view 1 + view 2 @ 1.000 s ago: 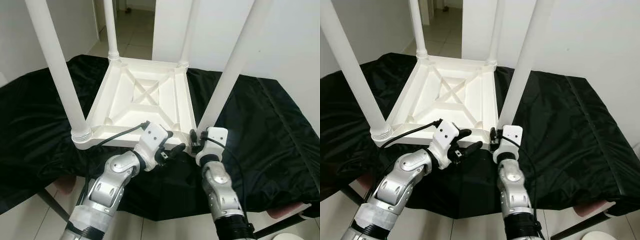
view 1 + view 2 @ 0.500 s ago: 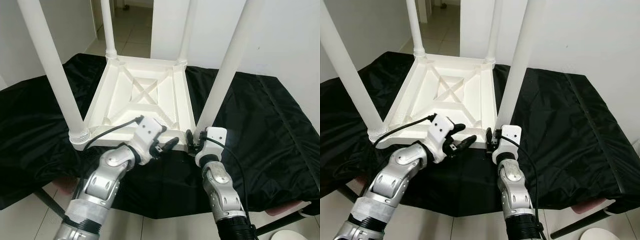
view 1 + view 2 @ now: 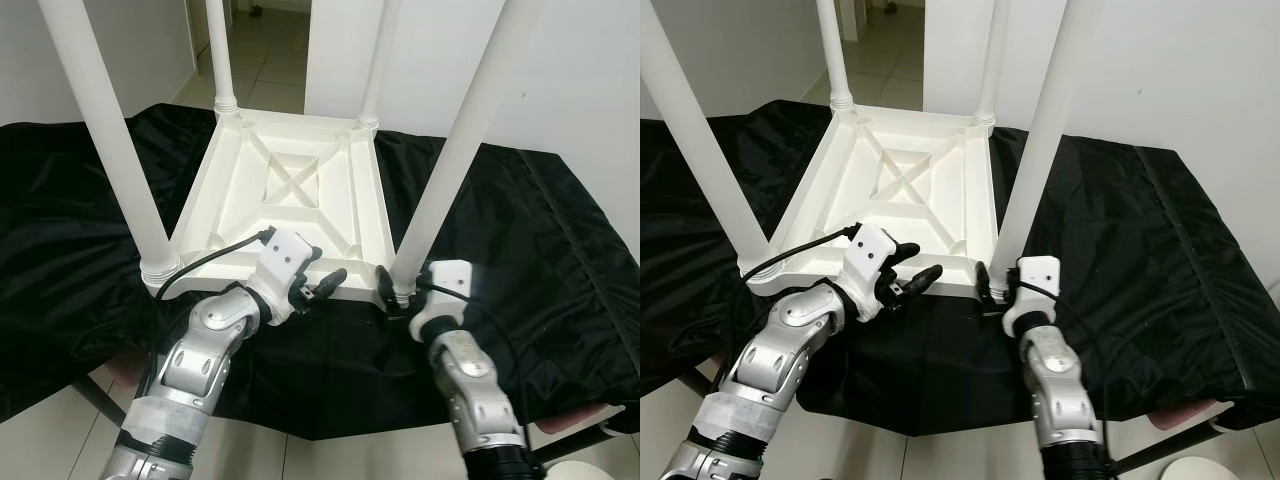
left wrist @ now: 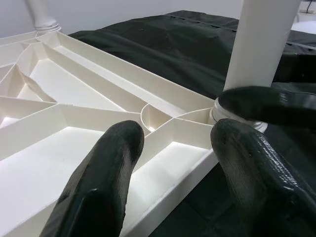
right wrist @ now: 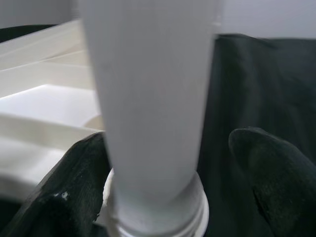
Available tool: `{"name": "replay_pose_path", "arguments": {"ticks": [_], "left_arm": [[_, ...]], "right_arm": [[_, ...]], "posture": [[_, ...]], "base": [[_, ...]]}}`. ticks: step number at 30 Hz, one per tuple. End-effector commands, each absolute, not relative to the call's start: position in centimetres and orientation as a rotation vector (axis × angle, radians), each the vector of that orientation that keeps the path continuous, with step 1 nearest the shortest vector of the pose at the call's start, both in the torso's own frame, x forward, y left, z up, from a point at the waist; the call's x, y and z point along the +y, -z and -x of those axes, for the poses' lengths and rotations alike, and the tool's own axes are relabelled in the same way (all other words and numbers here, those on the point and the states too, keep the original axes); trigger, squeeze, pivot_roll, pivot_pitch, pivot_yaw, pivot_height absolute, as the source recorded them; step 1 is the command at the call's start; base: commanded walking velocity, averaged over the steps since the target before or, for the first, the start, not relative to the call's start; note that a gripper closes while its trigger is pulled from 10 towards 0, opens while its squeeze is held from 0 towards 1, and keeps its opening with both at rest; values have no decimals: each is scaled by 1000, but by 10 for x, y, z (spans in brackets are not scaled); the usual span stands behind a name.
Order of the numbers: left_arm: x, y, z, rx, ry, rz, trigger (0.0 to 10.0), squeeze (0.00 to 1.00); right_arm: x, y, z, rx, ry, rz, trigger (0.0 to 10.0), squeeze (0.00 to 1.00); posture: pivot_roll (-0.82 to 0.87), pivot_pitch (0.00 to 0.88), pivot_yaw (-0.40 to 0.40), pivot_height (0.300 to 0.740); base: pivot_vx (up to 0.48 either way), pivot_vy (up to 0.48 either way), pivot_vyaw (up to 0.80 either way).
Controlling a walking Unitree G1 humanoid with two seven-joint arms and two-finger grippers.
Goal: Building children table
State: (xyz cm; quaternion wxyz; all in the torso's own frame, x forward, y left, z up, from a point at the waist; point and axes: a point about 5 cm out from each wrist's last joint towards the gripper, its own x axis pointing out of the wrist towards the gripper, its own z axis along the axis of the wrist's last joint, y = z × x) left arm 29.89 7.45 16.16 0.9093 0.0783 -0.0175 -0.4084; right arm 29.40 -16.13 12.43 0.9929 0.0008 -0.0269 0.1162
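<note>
Our pincers work at the upturned children's table.

Our right pincer (image 5: 163, 197) is spread around the base of the near right leg (image 3: 455, 170); our left pincer (image 3: 318, 283) hovers spread over the white table's (image 3: 290, 200) near rim. The table lies legs-up on a surface draped in black cloth (image 3: 530, 250).

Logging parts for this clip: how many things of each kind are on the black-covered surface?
Upturned white plastic tabletop: 1
White round legs standing in its corners: 4
Black cloth cover: 1
Total: 6
</note>
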Motion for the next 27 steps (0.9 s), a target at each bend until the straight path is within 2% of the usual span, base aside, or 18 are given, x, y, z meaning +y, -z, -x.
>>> {"name": "replay_pose_path", "arguments": {"ticks": [1, 2, 3, 8, 17, 26, 27], "left_arm": [[75, -164, -303, -44, 796, -165, 10000, 0], [75, -164, -303, -44, 796, -165, 10000, 0], [75, -165, -303, -45, 802, -168, 10000, 0], [75, -165, -303, -45, 807, -174, 10000, 0], [74, -167, -304, -51, 806, -173, 10000, 0], [73, -167, -305, -52, 813, -179, 10000, 0], [72, -168, -306, -55, 817, -180, 10000, 0]], "right_arm": [[-162, -125, -296, -50, -303, 0, 10000, 0], [-162, -125, -296, -50, -303, 0, 10000, 0], [-165, -128, -297, -49, -405, 41, 10000, 0], [-167, -129, -305, -33, -517, 105, 10000, 0], [-167, -130, -320, 11, -658, 189, 10000, 0], [-169, -128, -333, 45, -716, 266, 10000, 0], [-169, -127, -334, 55, -731, 264, 0, 0]], "posture": [[68, 37, -54, 740], [68, 37, -54, 740], [68, 37, -54, 740], [71, 34, -52, 740], [84, 27, -52, 740], [80, 9, -43, 740], [80, 5, -42, 740]], "base": [[0, 0, 0], [0, 0, 0], [0, 0, 0], [0, 0, 0], [0, 0, 0], [0, 0, 0], [0, 0, 0]]}}
